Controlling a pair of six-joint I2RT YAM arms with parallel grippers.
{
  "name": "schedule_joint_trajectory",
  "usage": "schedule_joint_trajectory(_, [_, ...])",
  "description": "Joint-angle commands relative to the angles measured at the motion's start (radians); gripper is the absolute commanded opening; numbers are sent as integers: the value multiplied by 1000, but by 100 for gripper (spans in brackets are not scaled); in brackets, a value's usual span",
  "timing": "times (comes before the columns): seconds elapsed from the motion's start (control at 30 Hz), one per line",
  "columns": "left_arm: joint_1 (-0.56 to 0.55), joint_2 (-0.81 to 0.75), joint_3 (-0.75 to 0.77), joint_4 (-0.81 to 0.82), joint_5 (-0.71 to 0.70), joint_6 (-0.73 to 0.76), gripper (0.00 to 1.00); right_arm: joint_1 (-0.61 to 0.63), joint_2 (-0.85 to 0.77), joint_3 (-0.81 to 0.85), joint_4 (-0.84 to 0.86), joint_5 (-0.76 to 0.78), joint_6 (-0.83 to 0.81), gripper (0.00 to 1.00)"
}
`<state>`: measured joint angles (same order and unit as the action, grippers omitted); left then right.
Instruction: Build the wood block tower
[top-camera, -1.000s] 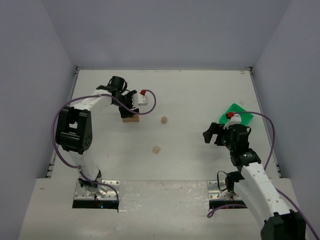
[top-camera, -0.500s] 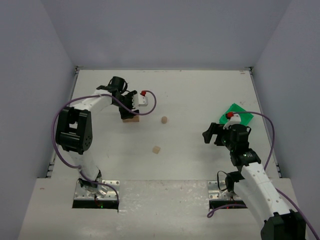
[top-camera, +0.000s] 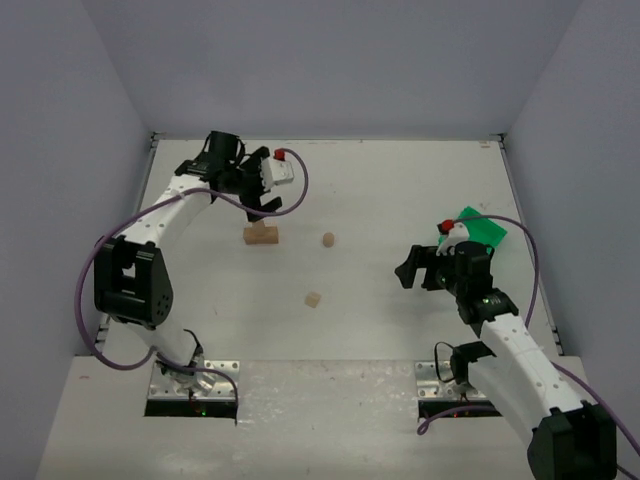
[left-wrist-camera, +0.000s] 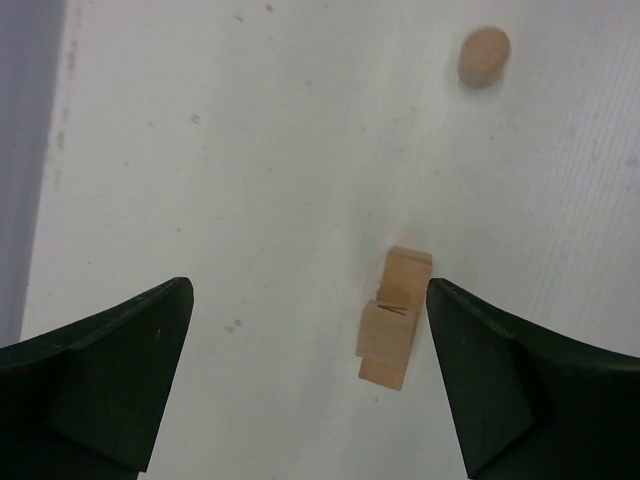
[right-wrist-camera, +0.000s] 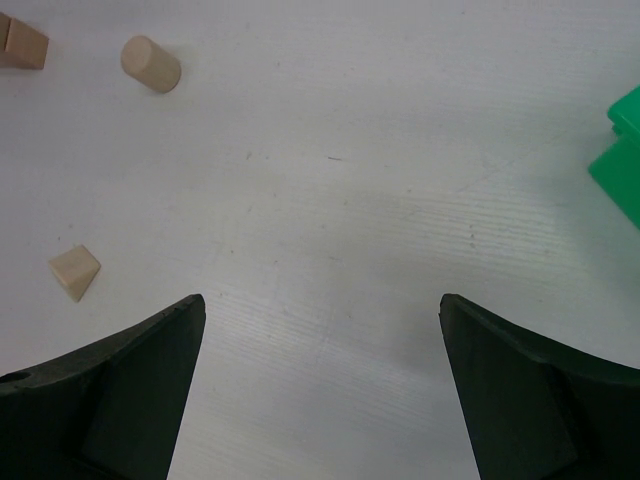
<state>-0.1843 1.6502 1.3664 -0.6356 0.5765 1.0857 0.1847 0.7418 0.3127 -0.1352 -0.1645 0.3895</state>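
Observation:
The wood block tower (top-camera: 261, 234) is a short tan bar with a small cube on top, standing at the back left of the table. My left gripper (top-camera: 258, 196) hovers open just behind and above it, touching nothing. In the left wrist view the tower (left-wrist-camera: 393, 330) lies close to the right finger, with my left gripper (left-wrist-camera: 308, 300) spread wide. A tan cylinder (top-camera: 328, 240) and a small wedge-shaped block (top-camera: 313, 299) lie loose mid-table. My right gripper (top-camera: 413, 268) is open and empty on the right; its wrist view shows bare table between the fingers of my right gripper (right-wrist-camera: 320, 305).
A bright green bin (top-camera: 475, 228) sits at the right, behind my right wrist, and its corner (right-wrist-camera: 625, 150) shows in the right wrist view. That view also holds the cylinder (right-wrist-camera: 151, 63) and wedge (right-wrist-camera: 75, 272). The table's walls rise at the back and sides.

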Motion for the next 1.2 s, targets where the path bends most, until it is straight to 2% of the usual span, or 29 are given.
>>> schedule_joint_trajectory(0.0, [-15,-114,99,299,-9,-399,100,80,65,91,67,9,-33,99])
schedule_joint_trajectory(0.1, [-14,-151,103,509,-120,-704,100,162,142,153,75,87,-41,99])
schedule_joint_trajectory(0.17, [-15,-149,141,529,-238,-846,100,216,254,213,52,124,-48,99])
schedule_joint_trajectory(0.2, [-15,-148,161,516,-247,-902,100,246,261,241,45,148,-53,99])
schedule_joint_trajectory(0.27, [-14,-151,179,479,-470,-1068,100,342,372,331,10,248,-66,99])
schedule_joint_trajectory(0.3, [-14,-174,159,455,-539,-1148,100,385,427,383,-12,291,-75,99])
schedule_joint_trajectory(0.4, [-12,-258,-7,432,-646,-1334,100,491,597,531,-72,384,-87,99])
schedule_joint_trajectory(0.47, [-12,-374,-178,476,-682,-1408,100,527,713,646,-115,429,-73,99])
schedule_joint_trajectory(0.53, [-11,-501,-351,504,-733,-1447,100,547,799,726,-147,462,-64,99])
schedule_joint_trajectory(0.57, [-10,-521,-378,508,-742,-1459,100,550,838,760,-161,467,-60,99])
schedule_joint_trajectory(0.6, [-10,-568,-407,508,-786,-1471,100,556,871,788,-169,481,-53,99])
schedule_joint_trajectory(0.67, [-1,-686,-566,490,-936,-1527,100,570,977,871,-182,510,-47,98])
schedule_joint_trajectory(0.73, [13,-748,-644,495,-1011,-1580,100,570,1058,940,-200,522,-43,97])
schedule_joint_trajectory(0.83, [26,-798,-691,519,-1029,-1618,100,570,1177,1071,-258,550,-24,89])
schedule_joint_trajectory(1.0, [26,-804,-705,516,-1022,-1642,100,571,1276,1140,-250,567,-15,69])
schedule_joint_trajectory(1.17, [26,-771,-697,515,-1007,-1640,100,568,1329,1178,-238,562,-17,60])
